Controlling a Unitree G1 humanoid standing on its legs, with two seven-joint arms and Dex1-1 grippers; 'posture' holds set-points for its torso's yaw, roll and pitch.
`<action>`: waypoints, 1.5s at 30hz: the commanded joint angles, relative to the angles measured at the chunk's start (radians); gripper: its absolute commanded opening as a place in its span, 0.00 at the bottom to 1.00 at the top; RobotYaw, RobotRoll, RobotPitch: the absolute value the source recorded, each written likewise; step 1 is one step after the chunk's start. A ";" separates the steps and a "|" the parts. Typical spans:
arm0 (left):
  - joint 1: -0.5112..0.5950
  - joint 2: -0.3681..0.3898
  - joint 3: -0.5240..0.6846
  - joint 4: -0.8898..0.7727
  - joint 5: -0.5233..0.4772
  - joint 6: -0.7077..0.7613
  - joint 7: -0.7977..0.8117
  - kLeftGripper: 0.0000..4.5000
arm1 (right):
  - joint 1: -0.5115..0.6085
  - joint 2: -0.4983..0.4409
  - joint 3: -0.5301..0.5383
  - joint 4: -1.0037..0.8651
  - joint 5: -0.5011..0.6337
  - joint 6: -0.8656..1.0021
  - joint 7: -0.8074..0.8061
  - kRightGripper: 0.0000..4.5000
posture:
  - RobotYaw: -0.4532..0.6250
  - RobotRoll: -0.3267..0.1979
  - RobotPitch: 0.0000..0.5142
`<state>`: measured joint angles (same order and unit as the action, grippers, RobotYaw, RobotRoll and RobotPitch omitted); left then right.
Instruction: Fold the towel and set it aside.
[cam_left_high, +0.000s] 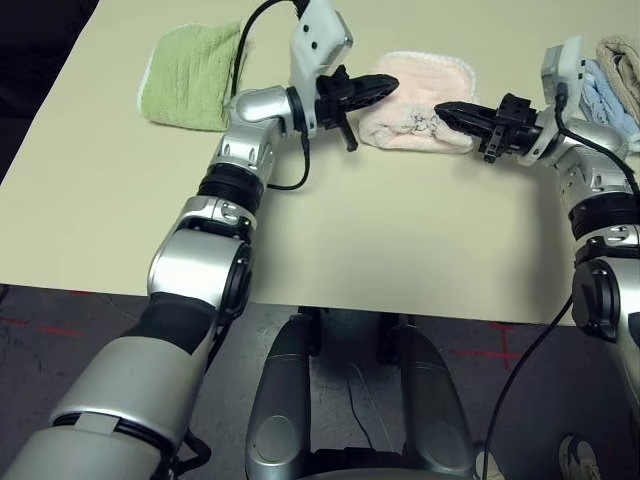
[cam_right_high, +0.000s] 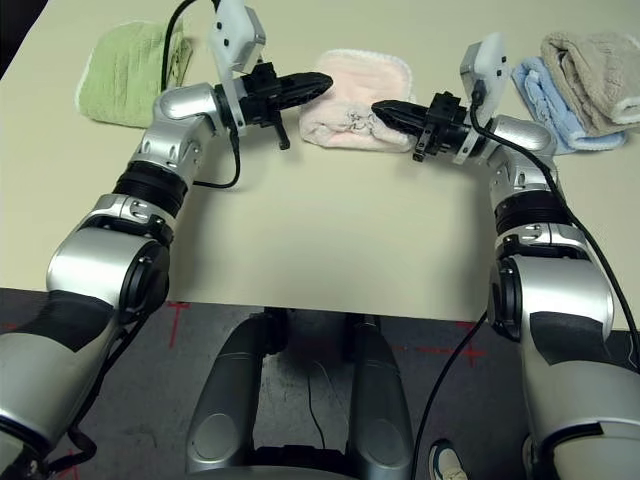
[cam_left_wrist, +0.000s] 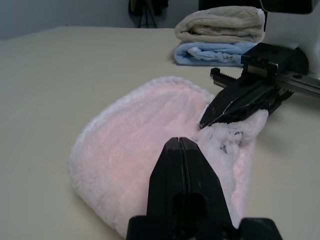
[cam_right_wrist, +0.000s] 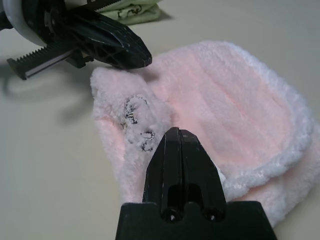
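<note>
The towel (cam_left_high: 425, 95), pale pink terry with a small dark print near its front edge, lies folded at the far middle of the table (cam_left_high: 400, 230). My left gripper (cam_left_high: 390, 83) is shut with nothing between its fingers, its tip just over the towel's left edge. My right gripper (cam_left_high: 442, 110) is shut too and holds nothing; its tip points at the towel's front right part, by the print (cam_right_wrist: 135, 122). The two tips face each other across the towel's front end, a short gap apart. Whether either tip touches the cloth I cannot tell.
A light green folded towel (cam_left_high: 190, 75) lies at the far left. At the far right a beige towel (cam_right_high: 595, 65) is stacked on a blue one (cam_right_high: 555, 100). A black cable (cam_left_high: 250, 30) runs over the green towel's edge. Bare tabletop stretches toward the front edge.
</note>
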<state>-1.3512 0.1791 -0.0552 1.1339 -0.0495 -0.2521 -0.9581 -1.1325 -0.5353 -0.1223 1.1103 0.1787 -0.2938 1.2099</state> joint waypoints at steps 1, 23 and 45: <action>-0.005 -0.018 -0.052 0.064 0.081 -0.009 0.042 0.01 | 0.017 -0.007 0.033 0.042 -0.064 -0.014 -0.067 0.00 | 0.43 0.62 0.76; -0.027 -0.004 0.059 0.096 0.057 0.006 0.144 0.01 | -0.023 0.011 -0.077 0.031 0.030 0.013 -0.149 0.00 | 0.43 0.62 0.75; -0.085 -0.081 0.089 0.182 0.094 0.111 0.428 0.01 | -0.100 0.117 -0.003 0.084 -0.110 0.119 -0.544 0.00 | 0.39 0.62 0.82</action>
<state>-1.4587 0.1014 0.0523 1.2851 0.0162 -0.1692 -0.5304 -1.2444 -0.4123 -0.1454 1.1580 0.1032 -0.1926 0.6855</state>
